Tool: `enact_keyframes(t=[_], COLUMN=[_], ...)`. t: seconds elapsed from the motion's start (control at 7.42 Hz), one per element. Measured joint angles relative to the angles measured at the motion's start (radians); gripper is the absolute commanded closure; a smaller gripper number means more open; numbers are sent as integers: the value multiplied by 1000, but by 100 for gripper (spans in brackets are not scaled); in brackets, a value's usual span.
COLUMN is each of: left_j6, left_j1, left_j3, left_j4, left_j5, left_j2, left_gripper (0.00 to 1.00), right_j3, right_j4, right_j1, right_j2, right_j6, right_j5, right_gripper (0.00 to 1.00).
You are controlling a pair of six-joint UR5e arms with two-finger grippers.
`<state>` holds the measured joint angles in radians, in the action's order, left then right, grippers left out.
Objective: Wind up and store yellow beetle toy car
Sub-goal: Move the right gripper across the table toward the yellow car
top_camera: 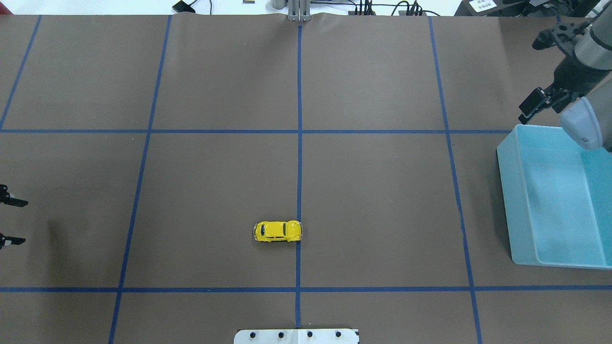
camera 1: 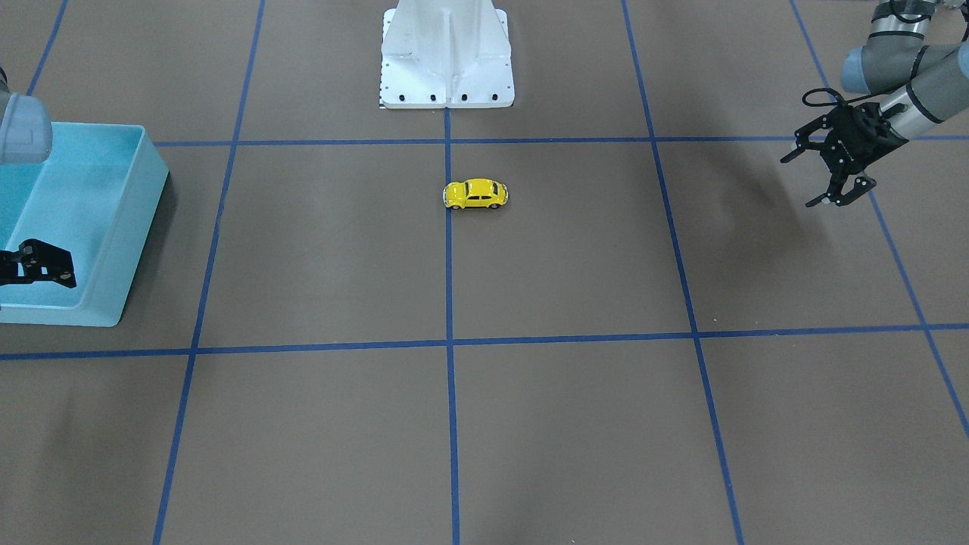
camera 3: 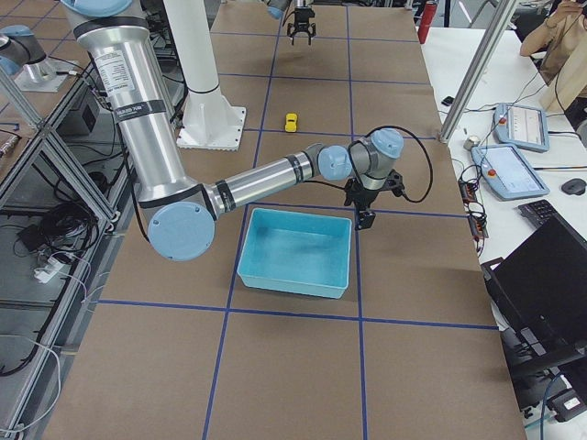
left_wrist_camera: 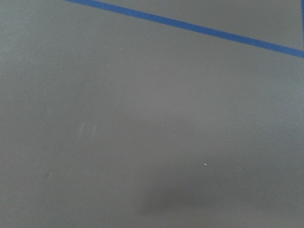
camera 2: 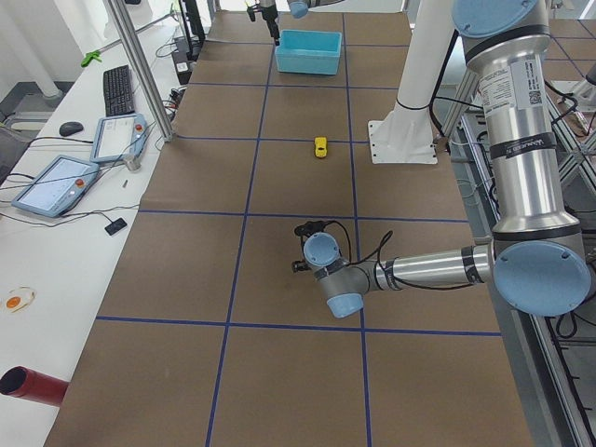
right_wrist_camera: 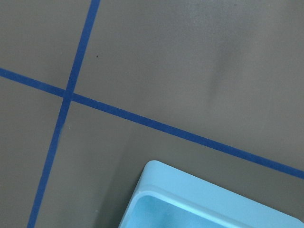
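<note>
With my left pincer (camera 1: 799, 182) spread, right pincer (camera 1: 42, 266) spread too, I fear a skewed grab sending the small glossy yellow beetle toy car (camera 1: 475, 194) rolling across the brown desk (camera 1: 606, 265).

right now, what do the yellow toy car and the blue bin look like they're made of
yellow beetle toy car: glossy painted shell, likely die-cast metal or hard plastic, going by its bright sheen; too small to settle.
blue bin: probably moulded plastic, smooth semi-matte finish, judging by its rounded corners and even colour.
</note>
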<state>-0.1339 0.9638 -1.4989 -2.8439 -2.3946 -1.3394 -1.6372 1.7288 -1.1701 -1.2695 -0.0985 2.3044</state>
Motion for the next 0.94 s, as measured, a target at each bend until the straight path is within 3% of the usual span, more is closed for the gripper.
enact_keyframes(t=[0.27, 0.67, 0.94], left_j6=[137, 230, 231], left_j1=[38, 124, 192], left_j3=[-30, -61, -115], left_j4=[70, 233, 419], left_j5=[3, 2, 2], left_j2=[-1, -2, -3], left_gripper=[0, 0, 0], right_j3=[-7, -48, -47], right_j4=[-21, -146, -155], right_j1=[11, 57, 194], right_j2=[4, -4, 32], right_j6=[2, 8, 9], right_j5=[-1, -20, -113], right_gripper=[0, 0, 0])
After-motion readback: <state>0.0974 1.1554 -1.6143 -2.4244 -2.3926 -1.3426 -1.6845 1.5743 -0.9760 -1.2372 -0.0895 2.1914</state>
